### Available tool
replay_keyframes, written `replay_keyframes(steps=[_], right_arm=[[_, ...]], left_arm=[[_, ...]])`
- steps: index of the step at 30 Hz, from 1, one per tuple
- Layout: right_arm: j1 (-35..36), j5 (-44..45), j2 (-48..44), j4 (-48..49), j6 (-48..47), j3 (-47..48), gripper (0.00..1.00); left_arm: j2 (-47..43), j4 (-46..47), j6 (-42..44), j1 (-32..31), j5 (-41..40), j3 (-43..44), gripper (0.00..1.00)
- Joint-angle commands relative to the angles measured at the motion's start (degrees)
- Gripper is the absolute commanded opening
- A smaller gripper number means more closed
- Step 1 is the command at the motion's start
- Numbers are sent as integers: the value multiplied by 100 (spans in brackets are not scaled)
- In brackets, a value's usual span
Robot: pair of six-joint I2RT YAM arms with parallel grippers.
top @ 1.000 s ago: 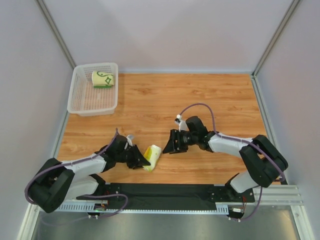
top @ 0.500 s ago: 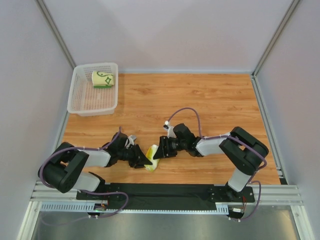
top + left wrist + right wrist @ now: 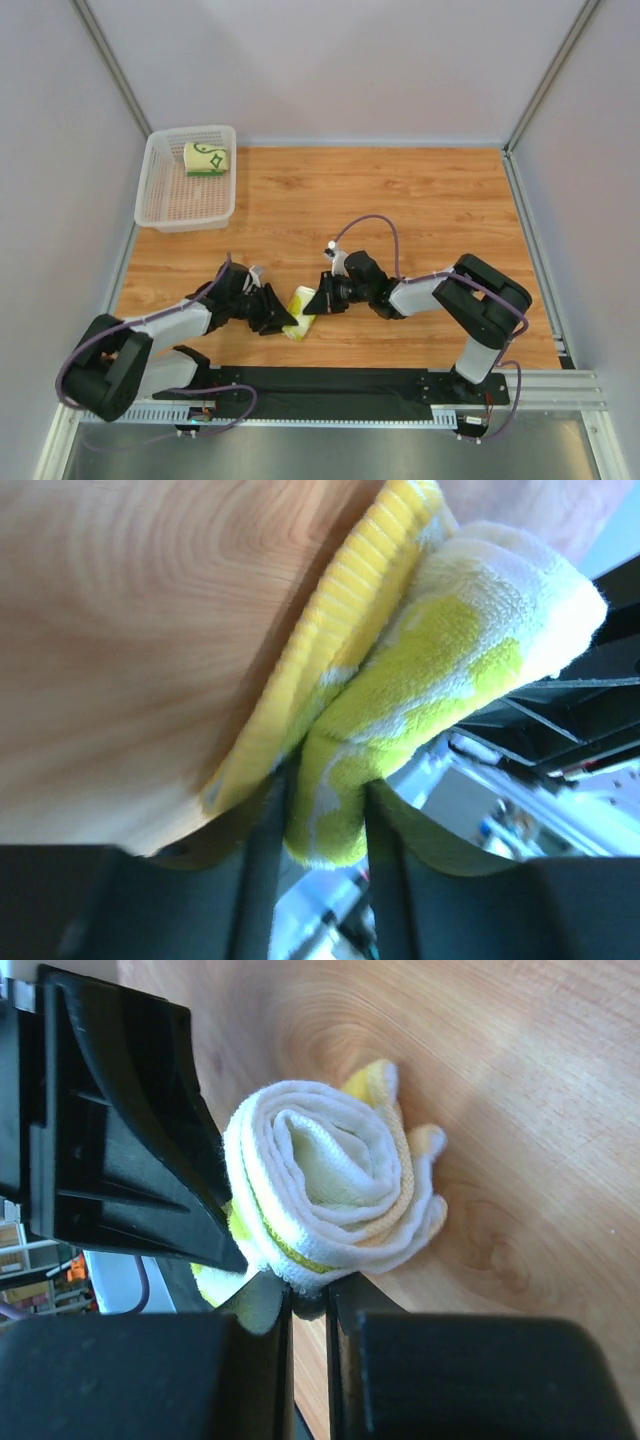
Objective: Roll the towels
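A rolled towel [image 3: 299, 313], cream with yellow-green blotches and a yellow edge, lies on the wooden table near the front. My left gripper [image 3: 281, 316] is at its left end. In the left wrist view the towel [image 3: 440, 660] sits between both fingers of the left gripper [image 3: 325, 830], touching each. My right gripper [image 3: 316, 300] is at its right end, jaws nearly together. In the right wrist view the right gripper [image 3: 308, 1295] pinches the outer edge of the roll [image 3: 330, 1190]. A second rolled towel [image 3: 207, 158], cream with dark green lines, lies in the basket.
The white plastic mesh basket [image 3: 160, 190] stands at the table's back left corner. Grey walls enclose the table on three sides. The black rail [image 3: 330, 385] carrying both arm bases runs along the near edge.
My right gripper has moved left up to the roll's right end and closed on its edge. The left gripper has stayed at the left end, its jaws slightly wider.
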Motion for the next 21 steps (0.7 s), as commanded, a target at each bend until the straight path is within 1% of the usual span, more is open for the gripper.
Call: replay_keyframes(steps=[1,2,3,4,5,7,10,11,13,17,21], right_arm=[[-13,455,-555,-441,-416,135,0],[-13,455,-652,-592,-530,171,0],[-13,411,-801,-716,-592,206,0],[-13,393,-863,-1004,-653,346,0],[-13,376,-916,-1120,-698,382,0],[-13,270,-1040,-1418,-794,548,0],[-13,112,-1171,-1683,-847,646,0],[-4,77,-1215,-1736,-847,689,0],[13,-64,-1355,-1894,-874,751,0],[48,-204,-1646,-2281,-927,953,0],[66,-441,-1901,-2483,-856,1138,0]], left_arm=[[-1017,-2029,799,14,-1050,269,45],[-1283,-2510,905,5,-1226,375,46],[-1556,-2698,1001,-4,-1297,576,47],[-2028,-2865,1246,-13,-1341,682,48],[-2251,-3119,1344,-21,-1420,884,48],[-2812,-3314,1633,-65,-1526,1052,50],[-3244,-3254,1907,-109,-1588,1167,54],[-3298,-3097,2038,-170,-1570,1167,55],[-3351,-2938,2136,-319,-1614,1184,59],[-3194,-2490,2364,-969,-2096,1263,62],[-2851,-2085,2391,-1164,-2229,1255,62]])
